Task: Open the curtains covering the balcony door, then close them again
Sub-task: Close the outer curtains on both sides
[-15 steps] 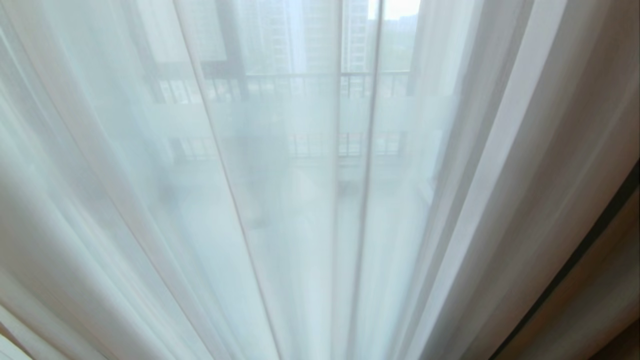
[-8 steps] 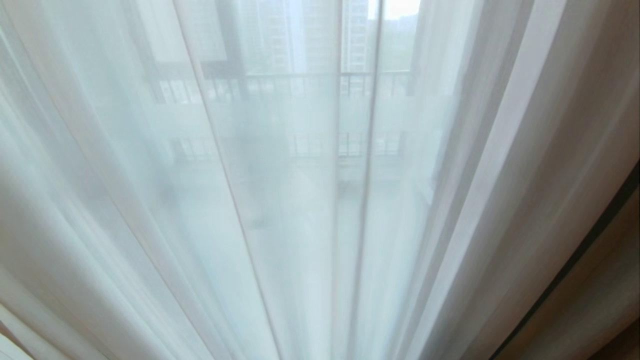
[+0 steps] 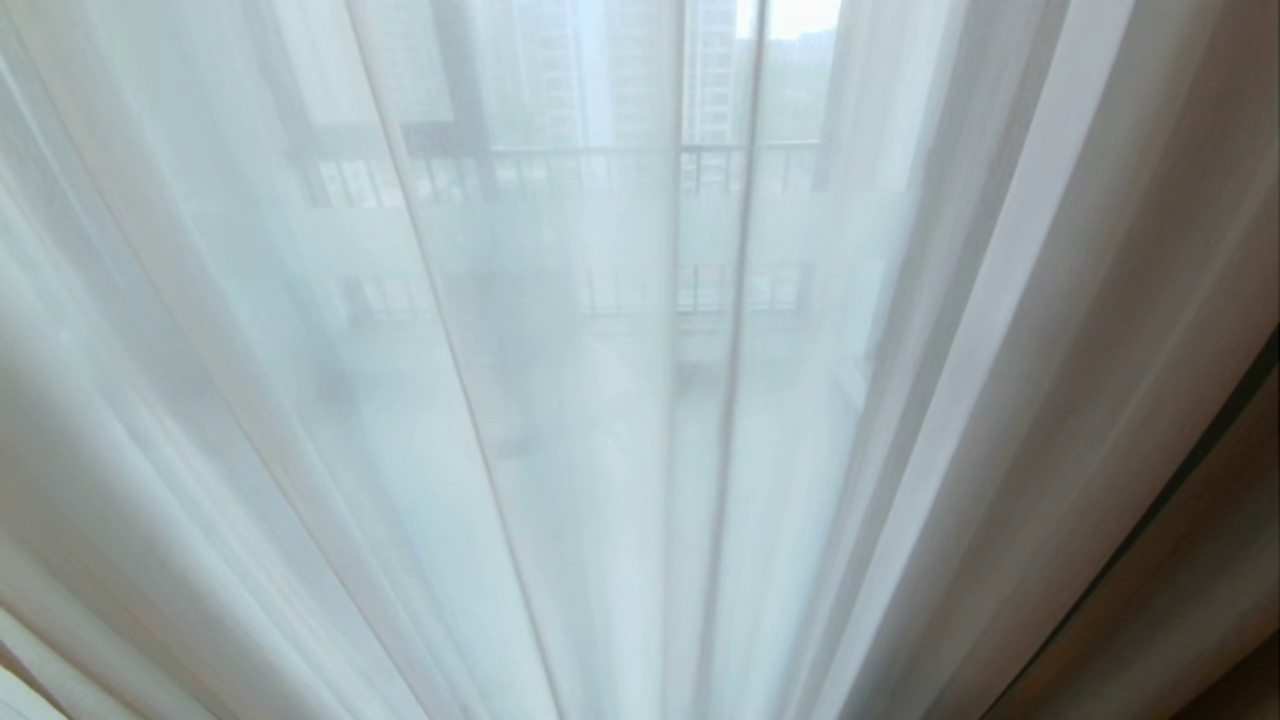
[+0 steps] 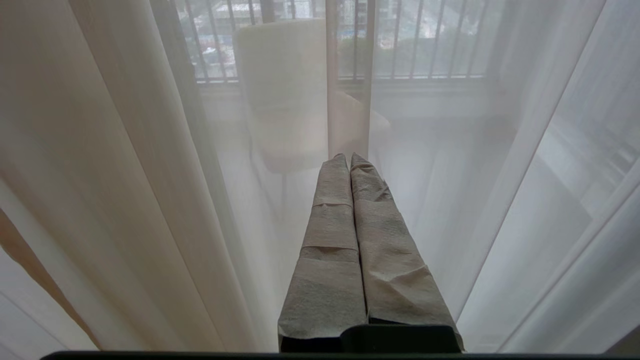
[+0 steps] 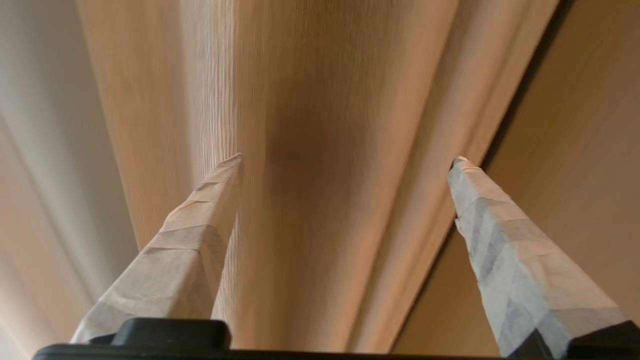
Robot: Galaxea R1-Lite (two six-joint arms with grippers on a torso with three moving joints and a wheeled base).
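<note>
Right gripper [image 5: 347,159] of ours is standing with its two taped fingers [image 5: 200,235] spread wide apart, nothing between them, pointing at the thick beige-olive curtain [image 5: 310,125], whose fine vertical ribbing is filling its wrist view. We cannot tell whether either fingertip is touching the cloth. A dark edge [image 5: 520,95] is running beside this fold on the right, with a plain tan surface [image 5: 590,125] beyond it.

Our left gripper [image 4: 348,156] is sitting with its paper-wrapped fingers [image 4: 330,240] pressed together, holding nothing, just in front of the sheer white curtains [image 4: 125,150]. Two vertical hems [image 4: 347,75] of that voile are meeting right ahead of its tips.

From the head view we are seeing neither arm: the sheer layer [image 3: 250,400] is hanging across the whole frame, drawn shut, and it is standing between us and the glass. Through it we are making out a railing [image 3: 640,155] and tall buildings [image 3: 560,70] far outside. At the far right a strip of the thick drape [image 3: 1180,560] is showing.

Only the left wrist view is giving us a pale chair [image 4: 285,95] behind the voile, near the railing bars [image 4: 425,40]. Only the right wrist view is giving us the opaque layer up close. We cannot pick out the balcony door's frame or handle through the fabric.
</note>
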